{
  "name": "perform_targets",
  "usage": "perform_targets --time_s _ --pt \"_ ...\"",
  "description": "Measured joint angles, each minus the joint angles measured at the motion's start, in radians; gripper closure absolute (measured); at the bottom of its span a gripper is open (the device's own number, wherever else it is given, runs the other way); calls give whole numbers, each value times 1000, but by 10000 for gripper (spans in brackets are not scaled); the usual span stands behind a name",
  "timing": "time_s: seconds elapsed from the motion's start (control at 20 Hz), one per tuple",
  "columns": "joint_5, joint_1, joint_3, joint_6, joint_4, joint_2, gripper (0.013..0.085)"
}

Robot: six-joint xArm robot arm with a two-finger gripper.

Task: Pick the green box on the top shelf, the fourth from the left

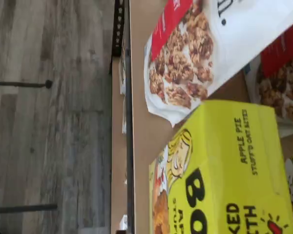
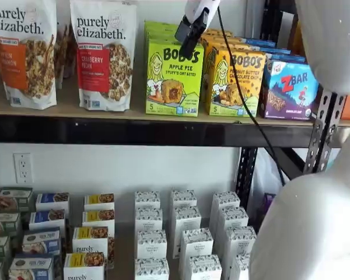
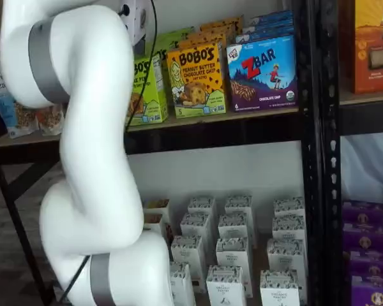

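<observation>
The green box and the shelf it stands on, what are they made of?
The green box looks like thin printed cardboard: flat faces, sharp folded edges and a slightly glossy lime print. The top shelf seems to be a light-tan wooden or pressed-wood board with a matte surface, fronted by a black beam that looks like painted metal. The exact wood type cannot be told.

The green box stands at the front edge of the top shelf, its face open to the room with nothing before it but the gripper hanging in front of its upper edge. On its right the yellow-orange Bobo's carton stands just beside it (no passable gap shows). On its left a slim strip of bare board separates it from the cranberry granola bag. More green cartons stand directly behind it.
</observation>
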Motion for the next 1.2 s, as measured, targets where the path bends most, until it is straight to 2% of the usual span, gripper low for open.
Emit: perform_targets --time_s 0.25,0.85,1.2 --pt "7 4 -13 -4 -34 25 130" --pt "-11 28 0 5 -84 46 130" --pt "-56 48 31 18 -104 40 130"
